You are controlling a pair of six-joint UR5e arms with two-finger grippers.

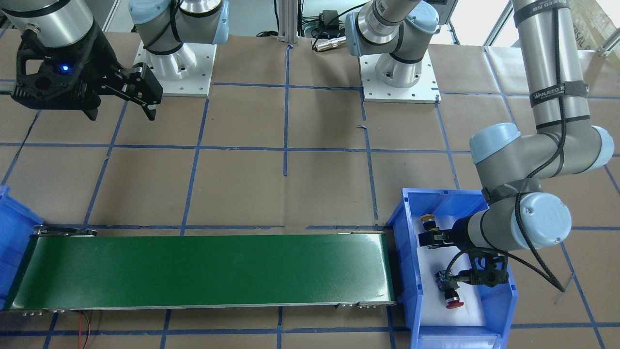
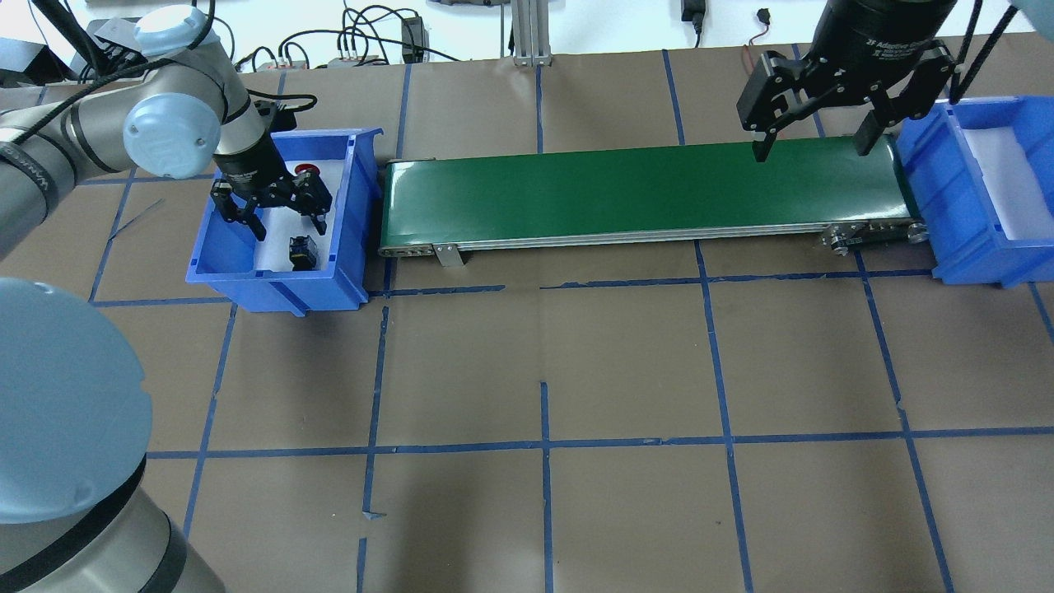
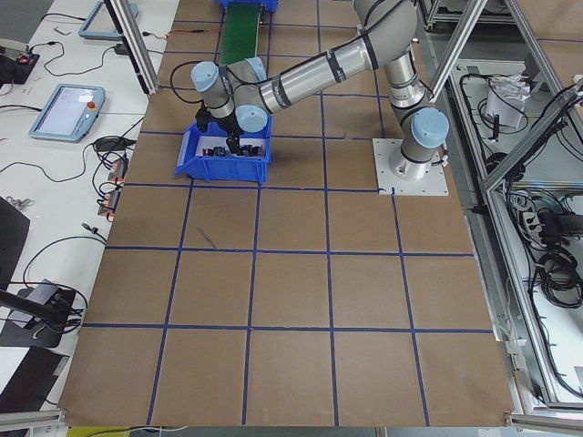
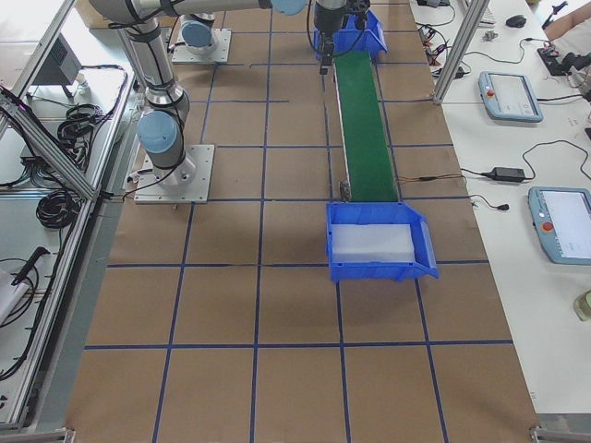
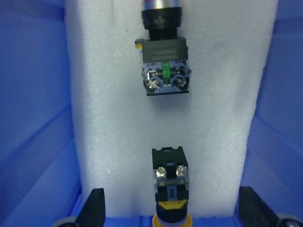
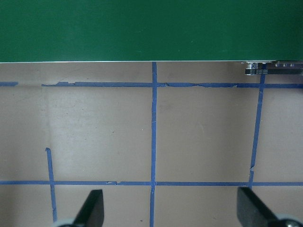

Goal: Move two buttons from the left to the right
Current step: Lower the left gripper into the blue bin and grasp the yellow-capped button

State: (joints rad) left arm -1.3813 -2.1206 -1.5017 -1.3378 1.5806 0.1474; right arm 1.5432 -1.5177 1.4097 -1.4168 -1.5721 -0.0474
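left pincer (image 2: pixel 282 221): stood wide open, empty, over bin (image 2: pixel 356 216) | yellow button (image 5: pixel 170 182): lay on foam (image 5: pixel 104 118) at 6 o'clock in wrist view, between fingers (image 5: pixel 94 208), untouched | red button (image 5: pixel 163 66): 12 o'clock of it | right pincer (image 2: pixel 813 148): wide open, empty, above bare table beside belt (image 2: pixel 617 189)

One red button (image 1: pixel 450 295), one yellow button (image 1: pixel 428 220) — two blue bins (image 2: pixel 325 288) (image 2: pixel 963 239), one green conveyor (image 2: pixel 642 189)
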